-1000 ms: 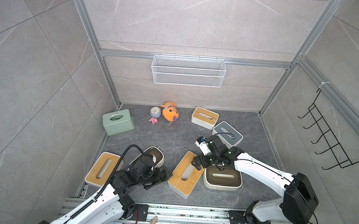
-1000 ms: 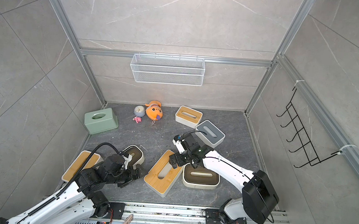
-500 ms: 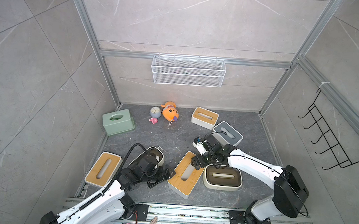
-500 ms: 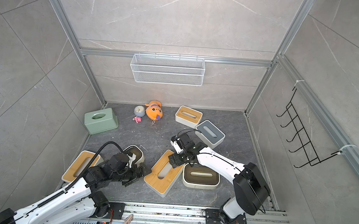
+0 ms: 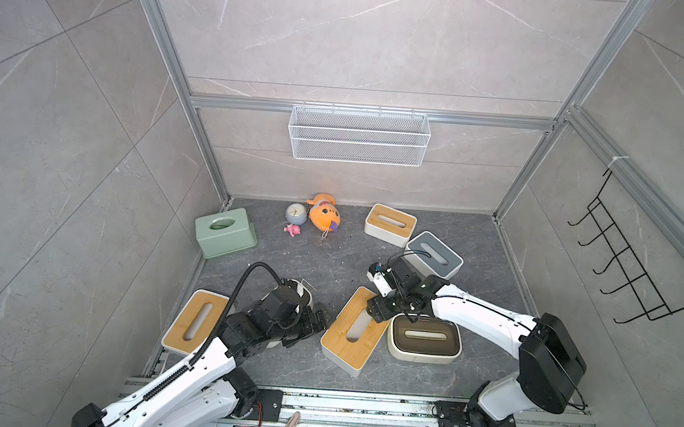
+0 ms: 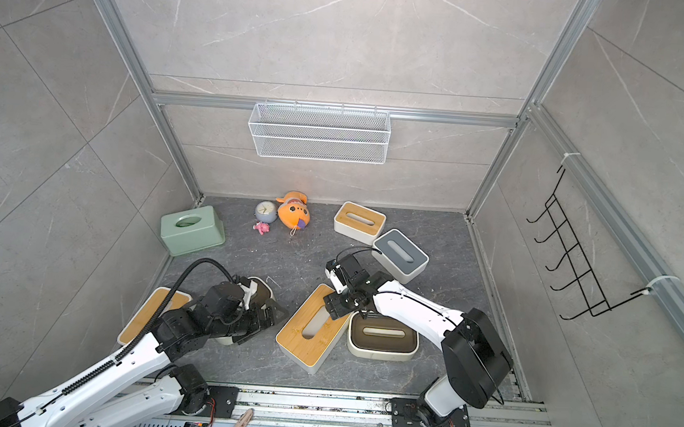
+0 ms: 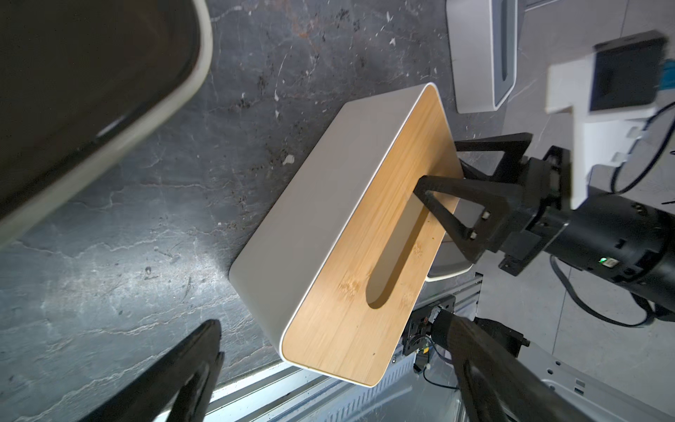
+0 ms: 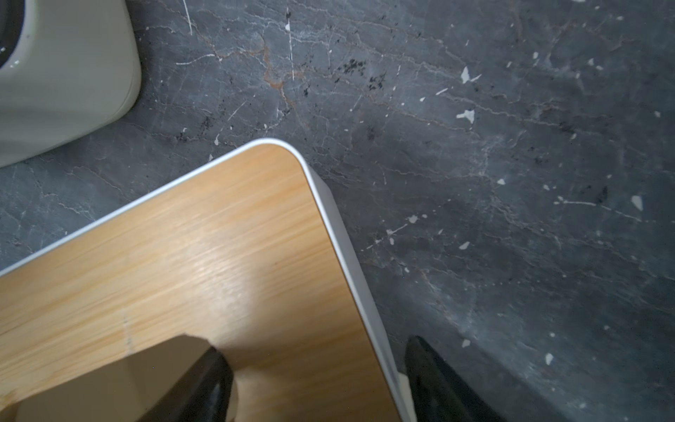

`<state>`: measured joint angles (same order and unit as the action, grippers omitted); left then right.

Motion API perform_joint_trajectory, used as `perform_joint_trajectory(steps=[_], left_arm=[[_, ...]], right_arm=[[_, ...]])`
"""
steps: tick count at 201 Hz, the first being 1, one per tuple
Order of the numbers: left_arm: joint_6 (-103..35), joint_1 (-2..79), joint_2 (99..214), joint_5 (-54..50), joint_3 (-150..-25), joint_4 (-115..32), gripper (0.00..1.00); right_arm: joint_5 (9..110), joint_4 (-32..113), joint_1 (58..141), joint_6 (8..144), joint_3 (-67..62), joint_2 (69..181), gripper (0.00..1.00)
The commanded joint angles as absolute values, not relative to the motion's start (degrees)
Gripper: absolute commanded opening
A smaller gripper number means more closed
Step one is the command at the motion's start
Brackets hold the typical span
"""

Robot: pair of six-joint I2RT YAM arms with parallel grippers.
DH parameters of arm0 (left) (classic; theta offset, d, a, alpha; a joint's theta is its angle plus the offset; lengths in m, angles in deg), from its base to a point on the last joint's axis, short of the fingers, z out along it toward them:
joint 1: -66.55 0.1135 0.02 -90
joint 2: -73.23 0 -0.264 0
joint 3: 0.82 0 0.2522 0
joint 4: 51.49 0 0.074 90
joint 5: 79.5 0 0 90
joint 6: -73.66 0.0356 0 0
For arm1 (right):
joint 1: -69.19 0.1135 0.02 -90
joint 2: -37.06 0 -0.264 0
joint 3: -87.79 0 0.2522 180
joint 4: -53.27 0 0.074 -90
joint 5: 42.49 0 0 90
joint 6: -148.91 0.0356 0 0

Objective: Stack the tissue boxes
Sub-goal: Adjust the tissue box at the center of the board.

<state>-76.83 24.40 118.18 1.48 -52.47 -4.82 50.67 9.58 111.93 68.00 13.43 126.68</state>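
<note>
Right claw (image 7: 438, 166) straddles short wall of white rectangular bamboo-lidded tissue box (image 5: 339, 346), one finger (image 7: 456, 188) in slot; firm grip unconfirmed, view poor. Left claw (image 5: 311, 323) wide open, empty.

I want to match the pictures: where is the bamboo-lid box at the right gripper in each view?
Both top views: bamboo-lid box, low centre, slanted.
Left wrist: mid-frame, nearly whole.
Right wrist: one corner only.
Shared landmark: right gripper straddling its end.
</note>
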Motion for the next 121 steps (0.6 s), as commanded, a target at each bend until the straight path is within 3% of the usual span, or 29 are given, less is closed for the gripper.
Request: perform_joint_trajectory(steps=[1,121], left_arm=[[-73.62,24.24,117.86,4.28,-55.37,-1.08,1.0],[-73.24,24.23,123.42,2.49,-55.89,-6.74,1.0]], right_arm=[[45.83,9.14,111.82,69.7,13.11,126.81,0.74],[35.86,5.9,109.26,87.07,4.78,135.85,0.69]])
